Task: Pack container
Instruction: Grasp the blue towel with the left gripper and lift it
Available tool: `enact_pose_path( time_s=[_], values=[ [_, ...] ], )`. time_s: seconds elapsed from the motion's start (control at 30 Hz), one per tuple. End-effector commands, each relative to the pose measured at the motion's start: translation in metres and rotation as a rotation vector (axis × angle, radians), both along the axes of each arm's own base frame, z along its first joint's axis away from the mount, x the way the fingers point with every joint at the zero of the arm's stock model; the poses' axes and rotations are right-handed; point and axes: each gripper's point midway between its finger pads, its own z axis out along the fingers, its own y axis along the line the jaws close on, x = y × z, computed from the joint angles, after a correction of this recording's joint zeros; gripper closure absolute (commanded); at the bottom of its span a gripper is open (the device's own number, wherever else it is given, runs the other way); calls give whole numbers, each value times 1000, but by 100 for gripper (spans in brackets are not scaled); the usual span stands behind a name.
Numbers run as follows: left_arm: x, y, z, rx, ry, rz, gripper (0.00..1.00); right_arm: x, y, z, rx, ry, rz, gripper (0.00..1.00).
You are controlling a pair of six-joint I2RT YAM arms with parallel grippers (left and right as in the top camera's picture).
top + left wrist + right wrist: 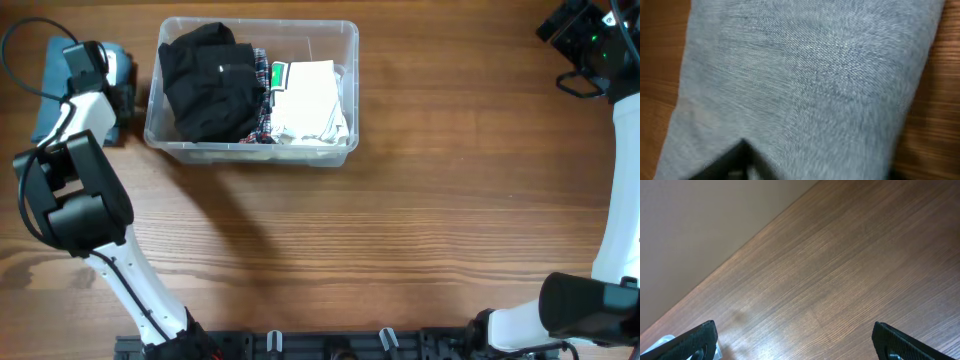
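Note:
The container (pixel 330 150) is a clear plastic bin at the back left of the table. It holds a black garment (pixel 208 85), a plaid item (pixel 263 100) and a folded white garment (pixel 312 100). A folded blue-grey denim garment (pixel 48 118) lies left of the container, partly under my left arm. My left gripper (pixel 120 98) is down on it. In the left wrist view the denim (pixel 815 75) fills the frame and only one dark finger (pixel 737 162) shows. My right gripper (pixel 562 25) is at the back right, open and empty over bare wood (pixel 795 342).
The wooden table (pixel 400 230) runs in front of and to the right of the container. The table's far edge shows in the right wrist view, with a plain wall (pixel 700 220) behind it. A black rail (pixel 330 345) runs along the near edge.

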Motion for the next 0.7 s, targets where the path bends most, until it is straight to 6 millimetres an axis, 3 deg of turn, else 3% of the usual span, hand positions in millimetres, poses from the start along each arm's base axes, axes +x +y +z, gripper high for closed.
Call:
enact_pose_path(
  time_s=[0.0,0.07,0.2,0.33,0.47,0.53,0.67],
  values=[
    [-22,26,-24,37,73,77,86,1,-3,-2,-1,2,-16,0],
    [-24,32,-15,57,31,169,96,1,-3,-2,-1,2,-16,0],
    [-19,29,9,38,-58,239,96,1,-3,-2,-1,2,-16,0],
    [-17,16,69,-22,-193,302,96,1,-3,-2,-1,2,-16,0],
    [-24,-35,150,-294,-359,272,96,1,-3,-2,-1,2,-17,0],
    [-39,-77,199,-489,-421,190,96,1,-3,-2,-1,2,-16,0],
    [-81,-134,277,-655,-495,6,96,1,-3,-2,-1,2,-16,0]
  ],
)
